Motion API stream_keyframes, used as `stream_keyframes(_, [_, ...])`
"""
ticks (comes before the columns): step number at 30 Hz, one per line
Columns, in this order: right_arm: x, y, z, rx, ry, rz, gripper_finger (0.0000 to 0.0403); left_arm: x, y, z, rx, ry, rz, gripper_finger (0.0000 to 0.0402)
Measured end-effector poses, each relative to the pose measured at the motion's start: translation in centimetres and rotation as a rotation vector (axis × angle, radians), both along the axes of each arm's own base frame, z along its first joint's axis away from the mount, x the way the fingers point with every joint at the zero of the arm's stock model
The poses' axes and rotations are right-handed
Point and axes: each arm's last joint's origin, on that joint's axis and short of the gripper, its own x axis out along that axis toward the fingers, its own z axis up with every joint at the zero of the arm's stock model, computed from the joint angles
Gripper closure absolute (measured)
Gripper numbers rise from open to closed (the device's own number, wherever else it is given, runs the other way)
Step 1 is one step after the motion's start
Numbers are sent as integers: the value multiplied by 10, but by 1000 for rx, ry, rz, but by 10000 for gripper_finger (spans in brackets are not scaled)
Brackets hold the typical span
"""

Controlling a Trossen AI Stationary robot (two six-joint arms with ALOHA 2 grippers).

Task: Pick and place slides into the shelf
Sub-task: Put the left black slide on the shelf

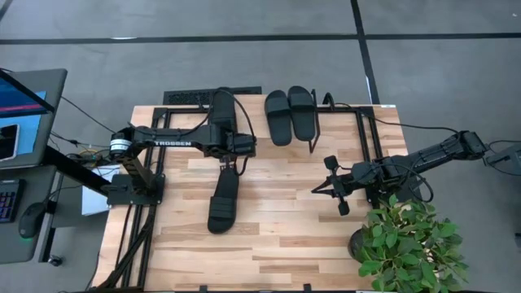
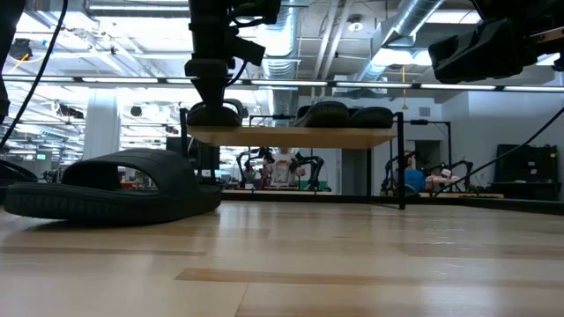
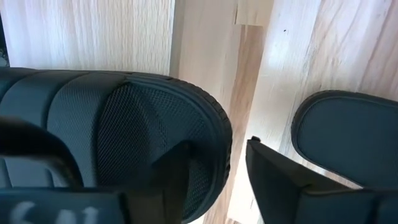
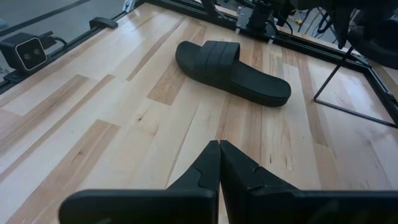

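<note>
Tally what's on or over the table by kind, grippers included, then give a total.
Slides: 4
Shelf: 1
Plant: 1
Grippers, left and right: 2
Total: 8

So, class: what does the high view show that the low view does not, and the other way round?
Only the high view shows the potted plant near the waiting right gripper, and a monitor off the table's left.

Only the low view shows the shelf edge-on, with slides raised on its top, and people far off in the room behind.

Both show the slide on the table, the pair of slides side by side on the shelf, and the left gripper above the shelf.
</note>
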Motion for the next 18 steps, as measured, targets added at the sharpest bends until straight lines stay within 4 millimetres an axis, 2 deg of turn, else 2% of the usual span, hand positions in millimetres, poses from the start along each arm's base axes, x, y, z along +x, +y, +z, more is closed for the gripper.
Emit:
stream_keyframes(6, [0,0,0,0,0,0,403,-3,0,0,-4,30,2,228])
stream_keyframes(18, [0,0,0,0,0,0,403,-8,-1,3,-12,71,31,226])
